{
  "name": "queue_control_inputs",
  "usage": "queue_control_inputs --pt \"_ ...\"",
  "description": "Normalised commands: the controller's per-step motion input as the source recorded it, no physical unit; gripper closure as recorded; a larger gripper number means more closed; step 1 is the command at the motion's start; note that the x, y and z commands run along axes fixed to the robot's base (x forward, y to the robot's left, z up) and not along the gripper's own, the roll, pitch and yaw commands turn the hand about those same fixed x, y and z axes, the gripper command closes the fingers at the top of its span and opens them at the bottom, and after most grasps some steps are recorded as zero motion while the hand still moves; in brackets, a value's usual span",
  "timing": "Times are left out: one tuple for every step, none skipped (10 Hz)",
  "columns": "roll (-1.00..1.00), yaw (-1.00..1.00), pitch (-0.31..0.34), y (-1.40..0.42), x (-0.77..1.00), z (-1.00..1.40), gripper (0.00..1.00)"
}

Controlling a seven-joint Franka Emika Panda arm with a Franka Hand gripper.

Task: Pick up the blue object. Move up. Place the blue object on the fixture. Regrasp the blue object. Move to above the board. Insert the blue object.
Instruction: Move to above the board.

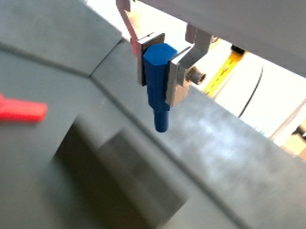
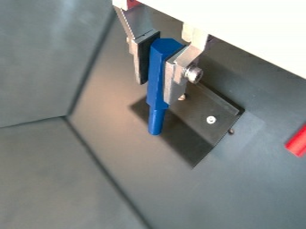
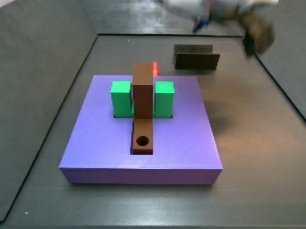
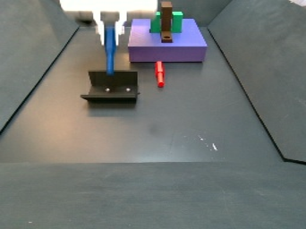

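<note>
Tool (image 4: pixel 110 40): clamped on blue object (image 4: pixel 110 49), upper left of frame, above fixture (image 4: pixel 111 88).
Wrist view: fixture (image 2: pixel 206 121) plate screws visible.
Side view: tool (image 3: pixel 227 11) blurred; board (image 3: pixel 146 134) clear.

Blurred and cropped by the upper edge in a side view: gripper (image 3: pixel 221 11). Mostly hidden behind brown bar (image 3: pixel 145 103): red piece (image 3: pixel 157 68).

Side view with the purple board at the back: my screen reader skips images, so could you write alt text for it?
The pincer holds a blue peg at a tilt just above the dark fixture on the grey floor. A small red piece lies beside the fixture, and behind it sits the purple board carrying green blocks and a brown bar.
</note>
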Motion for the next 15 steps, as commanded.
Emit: queue_control_inputs --pt "-0.07 0.03 0.047 0.0 -0.04 1.4 1.0" --pt "-0.02 0.03 0.051 -0.01 -0.03 1.4 1.0" --pt "0.0 0.03 0.047 -0.01 -0.03 1.4 1.0" --pt "-0.02 0.03 0.051 0.0 -0.01 1.4 1.0" --pt "-0.02 0.03 0.051 -0.02 0.0 0.81 1.0" --pt "-0.01 0.03 0.049 -0.01 0.01 0.41 1.0" --pt "-1.0 -0.11 0.068 -1.4 -0.86 0.29 1.0" --pt "-1.0 -0.11 0.061 -1.4 -0.88 0.26 1.0" --pt "-1.0 -0.1 0.049 -1.4 -0.96 0.26 1.0" --pt "-1.0 -0.1 0.056 -1.4 -0.96 0.24 1.0" --pt "-1.0 -0.09 0.061 -1.4 -0.95 0.25 1.0" --pt "-1.0 -0.09 0.065 -1.0 -0.7 0.18 1.0" --pt "-1.0 -0.08 0.069 -0.47 -0.37 0.07 1.0" --pt "-1.0 -0.08 0.069 -0.31 -0.26 0.04 1.0" --pt "-1.0 -0.06 0.059 -0.14 -0.16 0.03 1.0"
